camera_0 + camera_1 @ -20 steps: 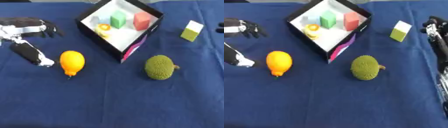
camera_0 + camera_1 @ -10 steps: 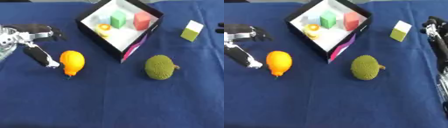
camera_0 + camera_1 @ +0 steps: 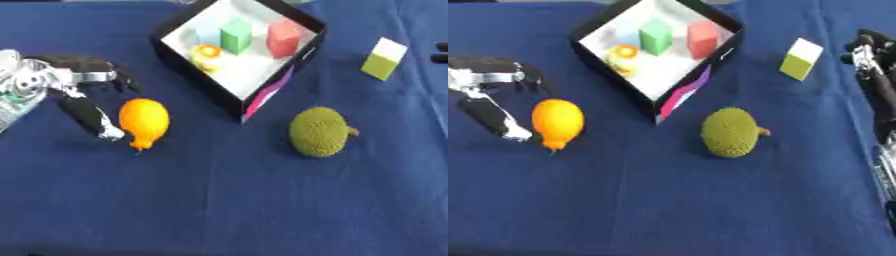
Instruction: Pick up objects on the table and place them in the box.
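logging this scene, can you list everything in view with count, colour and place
box: 1, black outside, white inside, top centre, tilted
blocks in box: 1 green, 1 red, 1 pale blue
ring: 1, yellow-orange, in box, left part
orange fruit: 1, on cloth, left of box corner
green fruit: 1, bumpy, right of centre
cube: 1, white top, yellow-green side, right of box
cloth: 1, blue, covers table
left hand: open, thumb beside orange fruit
right hand: right edge, fingers unclear
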`<state>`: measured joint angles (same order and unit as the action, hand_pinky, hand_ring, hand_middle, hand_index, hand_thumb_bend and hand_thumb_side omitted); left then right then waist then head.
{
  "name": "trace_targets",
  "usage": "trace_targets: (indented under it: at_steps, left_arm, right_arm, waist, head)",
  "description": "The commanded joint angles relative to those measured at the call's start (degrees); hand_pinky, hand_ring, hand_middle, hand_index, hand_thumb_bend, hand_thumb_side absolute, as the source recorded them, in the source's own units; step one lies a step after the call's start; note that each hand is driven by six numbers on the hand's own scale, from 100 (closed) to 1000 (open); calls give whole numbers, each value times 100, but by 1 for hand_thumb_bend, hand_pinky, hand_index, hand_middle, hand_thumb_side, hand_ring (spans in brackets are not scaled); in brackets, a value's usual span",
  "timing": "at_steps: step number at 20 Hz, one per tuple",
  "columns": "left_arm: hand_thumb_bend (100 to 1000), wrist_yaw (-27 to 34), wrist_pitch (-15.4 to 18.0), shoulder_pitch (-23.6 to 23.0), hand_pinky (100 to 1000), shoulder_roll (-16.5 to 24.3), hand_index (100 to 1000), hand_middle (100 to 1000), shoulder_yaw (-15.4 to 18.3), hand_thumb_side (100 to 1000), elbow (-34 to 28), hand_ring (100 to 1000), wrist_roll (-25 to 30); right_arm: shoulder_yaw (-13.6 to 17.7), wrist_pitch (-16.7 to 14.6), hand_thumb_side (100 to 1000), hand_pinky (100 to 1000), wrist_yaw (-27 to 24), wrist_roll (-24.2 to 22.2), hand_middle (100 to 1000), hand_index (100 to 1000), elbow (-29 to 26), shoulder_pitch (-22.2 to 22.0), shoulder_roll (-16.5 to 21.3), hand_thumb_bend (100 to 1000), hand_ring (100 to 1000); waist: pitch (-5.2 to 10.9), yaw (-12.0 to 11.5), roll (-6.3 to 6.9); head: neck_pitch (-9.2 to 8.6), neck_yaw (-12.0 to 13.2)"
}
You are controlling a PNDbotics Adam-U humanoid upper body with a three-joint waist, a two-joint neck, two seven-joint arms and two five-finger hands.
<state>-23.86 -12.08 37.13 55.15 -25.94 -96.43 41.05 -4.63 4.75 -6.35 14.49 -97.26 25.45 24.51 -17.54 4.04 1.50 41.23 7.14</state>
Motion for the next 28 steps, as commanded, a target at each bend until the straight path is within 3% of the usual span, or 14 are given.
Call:
trace_targets:
  at_steps: [1,3,5,9,13,17,20,24,28]
  left_arm:
    - [538,-146,108,183,801,7,875,828,-78,359,137,824,136]
    - [545,-288,196,256,797,-74,872,825,-160,343,261,821,193]
    - [520,-466,255,316,788,-142,853,814,-208,273,359,813,171]
    - [397,-716,217,380,733,-274,766,741,-226,100,466,757,-206]
    - [326,-779,49,416,681,-378,588,616,-230,100,461,678,-883]
    - [339,-747,49,443,669,-307,534,577,-58,100,47,650,-1316]
    - [356,-589,76,579,671,-125,528,575,255,100,-637,649,-1266]
    - [369,-432,-5,1221,674,-164,519,569,605,100,-1086,644,-1059]
    - [364,-690,75,2213,680,-874,520,574,436,100,-122,647,-851]
  right_arm:
    - [19,12,698,985,1,12,722,860,-90,64,106,100,767]
    - [20,11,697,985,-1,12,722,860,-91,65,103,100,766]
    - [22,10,697,985,-5,12,722,860,-90,65,103,100,767]
    - [19,9,698,984,-8,8,722,860,-88,64,106,100,767]
    - [13,12,698,984,-9,2,722,860,-73,62,109,100,767]
    - [15,7,697,984,-6,-3,722,860,-73,57,119,100,766]
    - [28,1,695,984,-3,5,722,860,-85,45,134,100,766]
    - [41,1,695,984,-2,17,722,860,-86,22,148,100,767]
    - [35,-1,695,984,-10,13,722,860,-83,15,124,100,767]
  waist:
    - [198,6,7]
    - [200,10,5]
    - [202,12,5]
    - [205,11,7]
    - [215,6,8]
    - [221,-8,13]
    - [225,-29,20]
    - [248,-56,27]
    - [278,-46,14]
  head:
    - [11,40]
    - [15,43]
    - [20,48]
    - [27,52]
    - [38,67]
    - [44,59]
    - [61,42]
    - [86,31]
    - [111,64]
